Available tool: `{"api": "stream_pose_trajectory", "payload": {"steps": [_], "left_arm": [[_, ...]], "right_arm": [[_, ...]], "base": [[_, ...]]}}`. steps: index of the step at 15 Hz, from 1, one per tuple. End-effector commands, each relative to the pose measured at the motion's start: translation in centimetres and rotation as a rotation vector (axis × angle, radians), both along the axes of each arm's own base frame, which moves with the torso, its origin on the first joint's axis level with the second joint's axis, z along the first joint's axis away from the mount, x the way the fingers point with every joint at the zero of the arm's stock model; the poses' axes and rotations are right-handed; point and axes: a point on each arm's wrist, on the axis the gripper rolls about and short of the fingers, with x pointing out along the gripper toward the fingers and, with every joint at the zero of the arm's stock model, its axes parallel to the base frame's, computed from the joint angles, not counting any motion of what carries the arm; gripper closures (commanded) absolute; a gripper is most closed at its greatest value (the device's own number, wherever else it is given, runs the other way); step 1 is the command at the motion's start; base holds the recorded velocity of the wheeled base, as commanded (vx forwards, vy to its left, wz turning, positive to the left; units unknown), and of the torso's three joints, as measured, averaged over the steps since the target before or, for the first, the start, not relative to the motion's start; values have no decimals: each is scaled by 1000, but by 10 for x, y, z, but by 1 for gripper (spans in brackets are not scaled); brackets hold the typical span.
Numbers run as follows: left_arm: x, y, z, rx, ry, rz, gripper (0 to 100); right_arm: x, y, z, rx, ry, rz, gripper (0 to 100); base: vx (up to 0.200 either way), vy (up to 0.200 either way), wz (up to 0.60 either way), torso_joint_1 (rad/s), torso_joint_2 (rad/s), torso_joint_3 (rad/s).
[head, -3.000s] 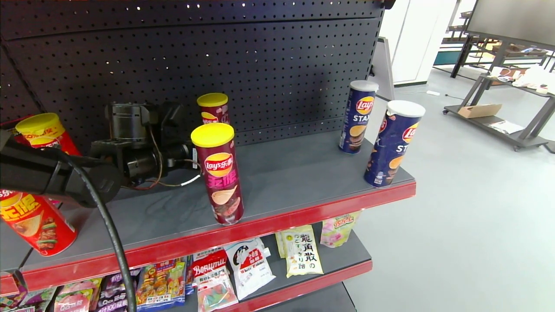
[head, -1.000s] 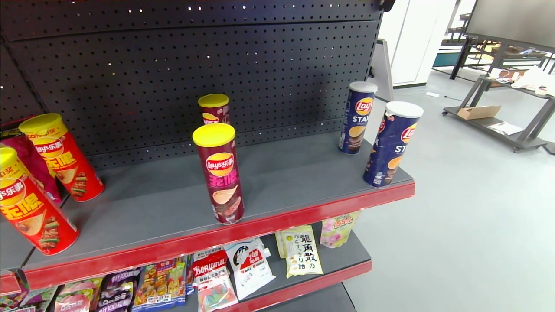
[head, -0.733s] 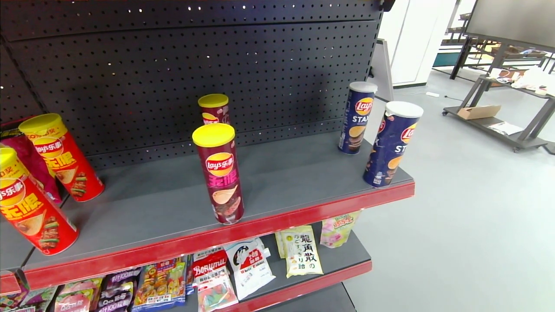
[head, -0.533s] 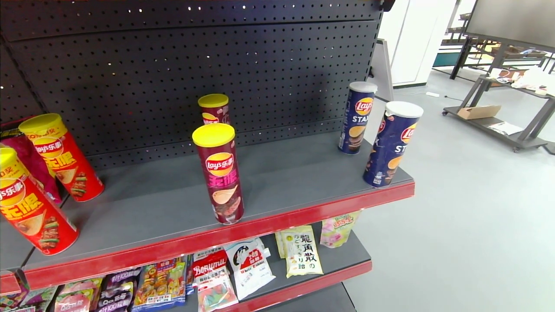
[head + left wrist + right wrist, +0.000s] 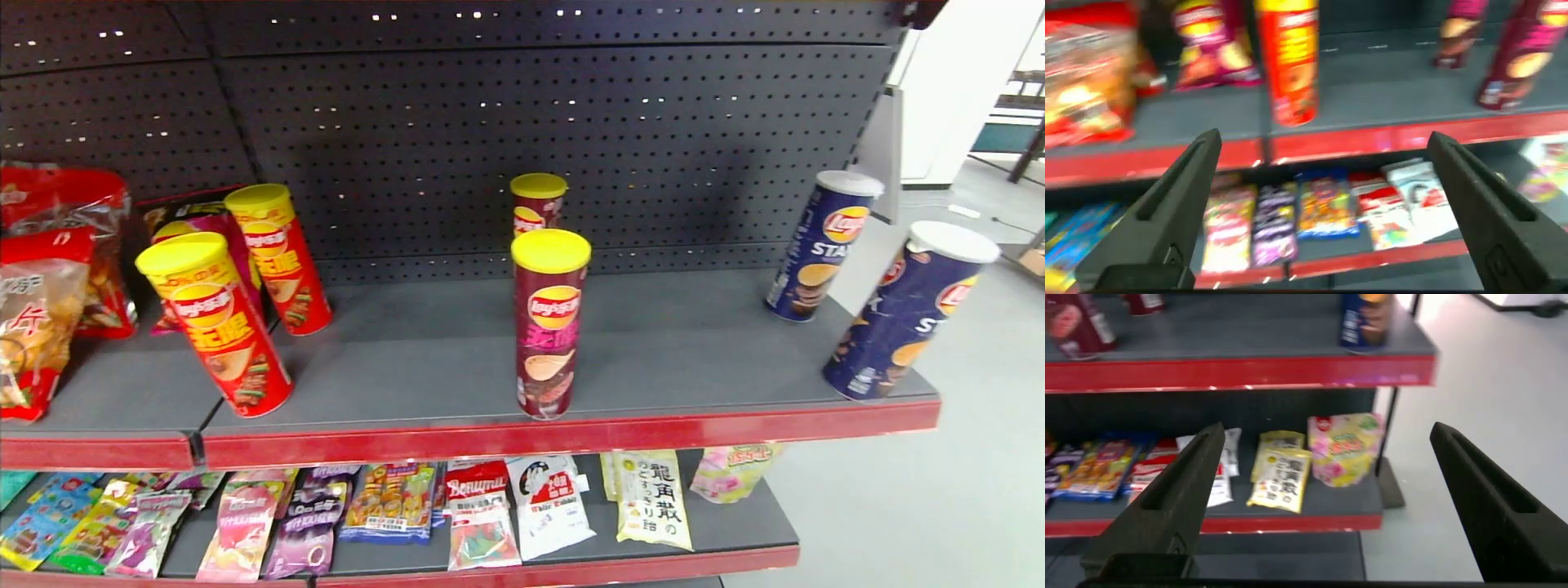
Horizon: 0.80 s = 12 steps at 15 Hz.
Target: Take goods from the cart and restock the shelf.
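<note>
On the upper shelf [image 5: 424,359] stand two red chip cans [image 5: 214,322] at the left, two maroon cans [image 5: 549,322] in the middle and two blue cans [image 5: 910,310] at the right end. All are upright. My left gripper [image 5: 1323,139] is open and holds nothing; it hangs in front of the shelf's red edge [image 5: 1372,143], below a red can [image 5: 1288,61]. My right gripper [image 5: 1327,429] is also open with nothing in it, facing the lower shelf under a blue can [image 5: 1365,320].
Snack bags [image 5: 49,278] lie on the shelf section at the far left. Several flat snack packets [image 5: 482,514] line the lower shelf. A perforated back panel [image 5: 522,122] closes the shelf behind. Open grey floor [image 5: 939,506] lies to the right.
Three seconds ago my left arm was at the shelf beside the front maroon can; it has since left the head view. The head camera has turned left. The cans have not moved.
</note>
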Motion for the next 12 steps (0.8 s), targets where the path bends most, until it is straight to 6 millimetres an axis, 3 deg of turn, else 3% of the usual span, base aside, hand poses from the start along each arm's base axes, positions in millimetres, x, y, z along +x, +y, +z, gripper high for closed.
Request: {"api": "stream_pose_trajectory", "payload": {"steps": [1, 9, 10, 11, 12], "left_arm": [[1, 0, 0, 1, 7, 1, 0], [24, -2, -40, 9, 55, 97, 0], [29, -3, -48, 3, 44, 74, 0], [36, -8, -62, -6, 6, -56, 0], [38, -8, -68, 3, 12, -70, 0]], "right_arm": [[0, 0, 0, 0, 1, 1, 0], [0, 1, 1, -17, -5, 47, 0], [0, 1, 1, -8, -6, 47, 0], [0, 1, 1, -6, -6, 45, 0], [-2, 1, 11, -5, -40, 54, 0]], "base": [[0, 0, 0, 0, 0, 0], [0, 0, 0, 0, 0, 0], [0, 0, 0, 0, 0, 0], [0, 0, 0, 0, 0, 0], [0, 0, 0, 0, 0, 0]]}}
